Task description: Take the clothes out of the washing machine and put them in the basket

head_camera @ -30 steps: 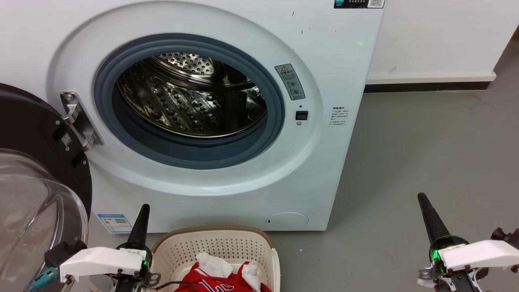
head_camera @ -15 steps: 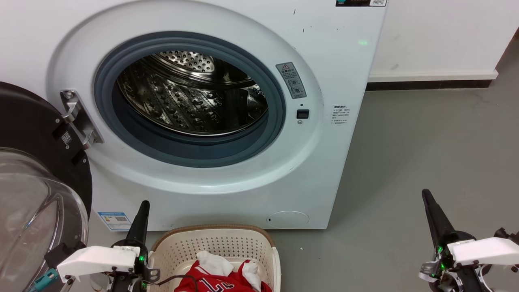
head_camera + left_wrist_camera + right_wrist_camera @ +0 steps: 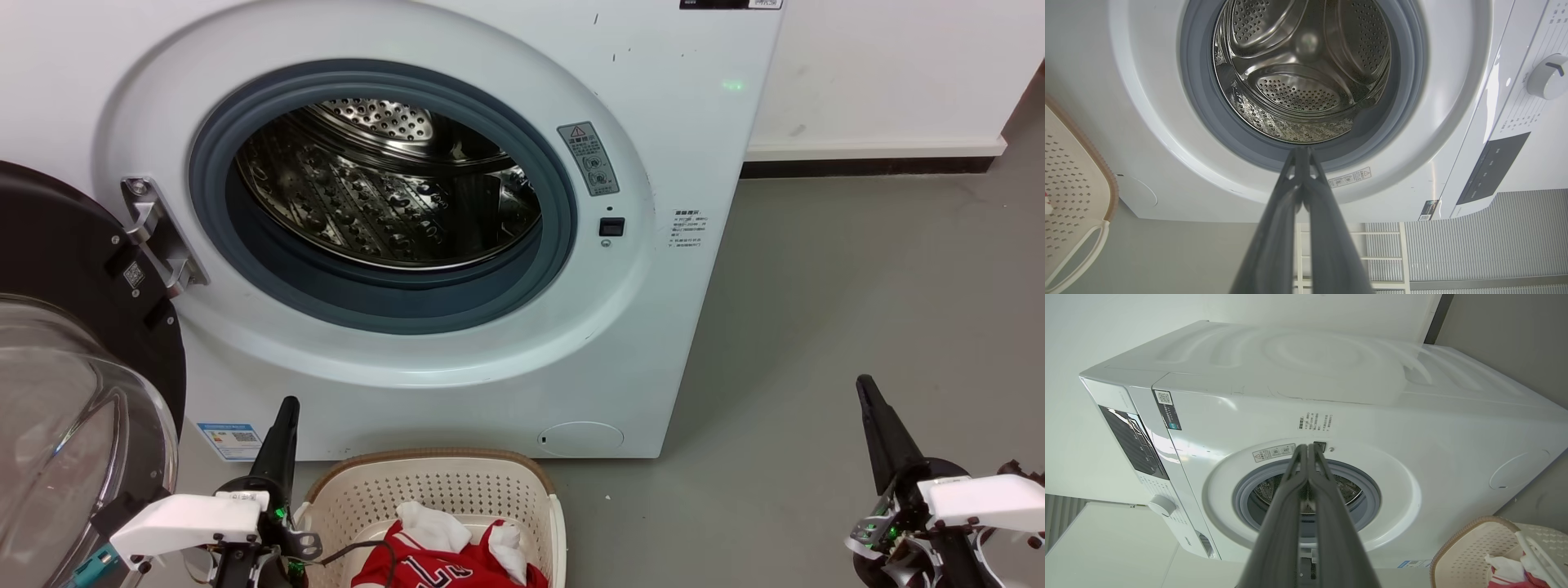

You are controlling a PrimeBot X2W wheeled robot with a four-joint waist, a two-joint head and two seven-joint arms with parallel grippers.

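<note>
The white washing machine (image 3: 702,147) stands in front of me with its black-framed glass door (image 3: 73,392) swung open to the left. Its steel drum (image 3: 384,188) holds no fabric that I can see, also in the left wrist view (image 3: 1302,73). Red clothes (image 3: 441,563) with white trim lie in the cream basket (image 3: 359,498) at the bottom centre. My left gripper (image 3: 287,407) is shut, just left of the basket. My right gripper (image 3: 865,385) is shut, low over the floor at the right. The basket and clothes (image 3: 1506,571) show at the right wrist view's corner.
Grey floor (image 3: 857,310) spreads to the right of the machine. A white wall with a dark skirting board (image 3: 865,167) runs behind. The open door takes up the lower left.
The whole head view has shifted slightly, so the camera moved. Both grippers sit a little higher and further out in the picture, still shut. Clothes stay in the basket.
</note>
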